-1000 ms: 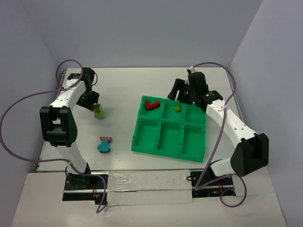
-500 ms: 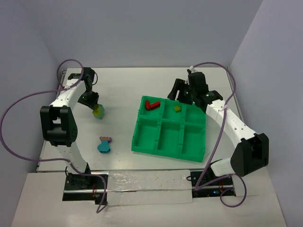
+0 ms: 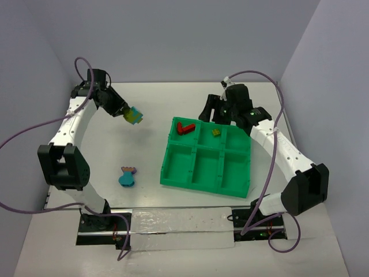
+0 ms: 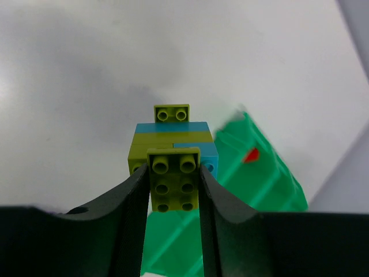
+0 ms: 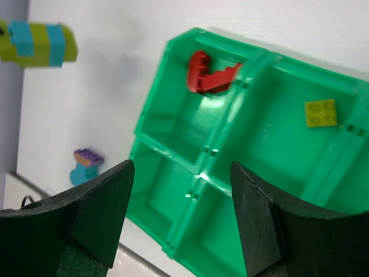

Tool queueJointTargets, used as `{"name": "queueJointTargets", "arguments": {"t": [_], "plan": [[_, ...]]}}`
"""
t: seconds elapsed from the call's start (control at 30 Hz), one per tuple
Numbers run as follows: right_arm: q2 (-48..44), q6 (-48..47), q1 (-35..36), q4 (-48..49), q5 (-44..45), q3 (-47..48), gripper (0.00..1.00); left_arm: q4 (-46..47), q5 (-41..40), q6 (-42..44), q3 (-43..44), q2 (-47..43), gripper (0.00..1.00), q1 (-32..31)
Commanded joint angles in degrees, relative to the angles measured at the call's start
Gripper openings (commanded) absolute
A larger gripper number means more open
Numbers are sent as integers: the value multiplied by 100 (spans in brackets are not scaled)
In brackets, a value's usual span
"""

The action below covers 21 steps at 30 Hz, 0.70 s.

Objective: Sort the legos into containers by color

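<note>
1. Presently the left gripper is clamped on a yellow-green and cyan lego cluster, holding it up off the table toward the far-left corner, between the table's left edge and the green tray.
2. Seen from the left wrist, the two dark fingers press on either side of a yellow-green studded brick. The cluster's cyan and yellow-green layers sit beyond that brick, with a small two-stud yellow-green piece at the far end.
3. Over the tray's far edge, the right gripper hangs with its fingers spread wide and nothing between them. Its wrist camera looks down into the compartments.
4. That tray lies right of the table's centre, with six square compartments in two rows of three, and sits a little skewed to the table's edges.
5. Its far-left compartment holds a red lego, lying close to the far wall.
6. Next to it, the far-middle compartment holds one small yellow-green brick, studs up.
7. All three near-row compartments and the far-right one show only bare green floor.
8. Near the table's near edge, left of the tray and well apart from it, a blue lego cluster rests on the surface. It has a pinkish-purple piece on top.
</note>
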Motion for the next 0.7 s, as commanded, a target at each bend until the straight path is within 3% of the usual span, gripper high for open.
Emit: {"name": "queueJointTargets", "arguments": {"t": [0.0, 0.13, 0.3, 0.37, 0.5, 0.67], "plan": [[44, -692, 424, -99, -593, 585, 75, 1023, 2172, 1081, 20, -654, 0, -4], [132, -1638, 954, -76, -1115, 837, 74, 1029, 3109, 1479, 50, -581, 0, -12], [-34, -2753, 1576, 836, -1370, 612, 72, 770, 3267, 1883, 7, -542, 0, -12], [-197, -3126, 1726, 1488, -1406, 331, 72, 754, 3320, 1934, -27, -593, 0, -12], [-712, -4659, 2132, 3773, -1344, -903, 77, 447, 3204, 2072, 40, -653, 0, -23], [4, -5241, 2286, 3493, -1189, -48, 77, 358, 3161, 2112, -157, -955, 0, -30]]}}
